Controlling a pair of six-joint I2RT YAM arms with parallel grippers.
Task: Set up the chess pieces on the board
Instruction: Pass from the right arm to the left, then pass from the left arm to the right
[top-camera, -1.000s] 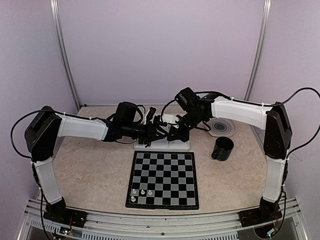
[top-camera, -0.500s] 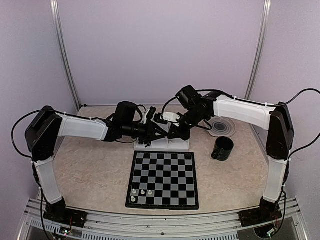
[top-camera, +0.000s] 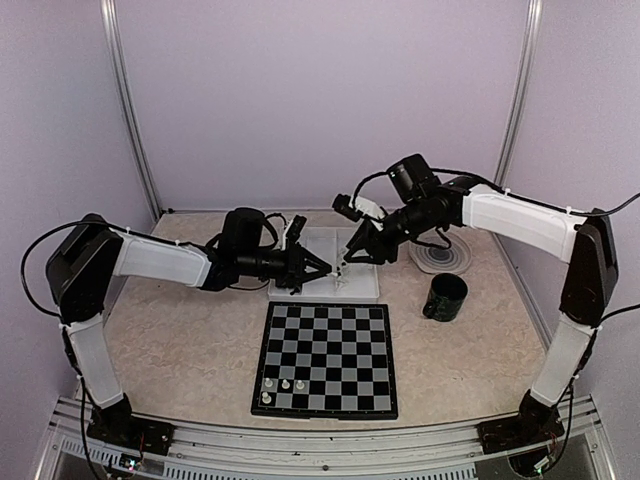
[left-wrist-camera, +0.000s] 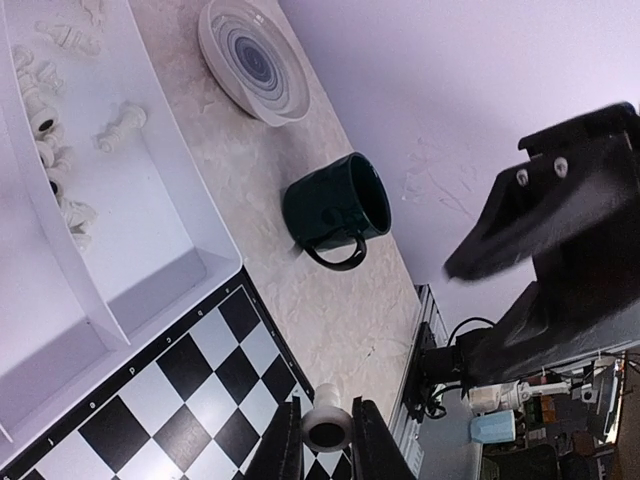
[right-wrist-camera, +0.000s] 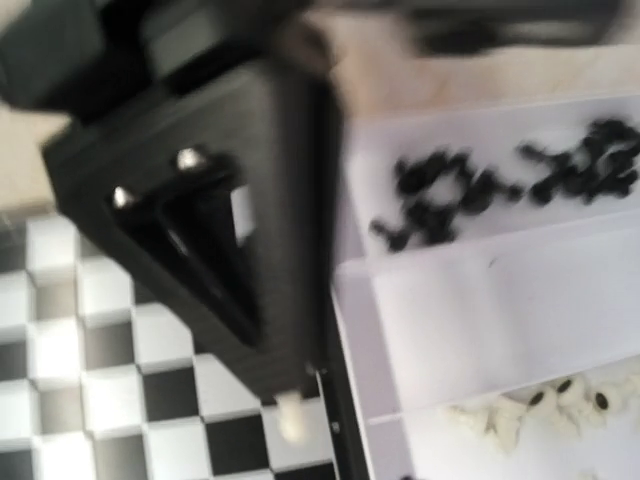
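Beneath the board (top-camera: 326, 358), a beige marbled table (top-camera: 180, 330); lilac walls (top-camera: 320, 100).

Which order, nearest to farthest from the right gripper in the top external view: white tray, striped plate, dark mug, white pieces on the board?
1. white tray, directly below the right gripper.
2-3. striped plate, to the right, and dark mug, right and nearer the bases: too close to call.
4. white pieces, on the board's near left corner.
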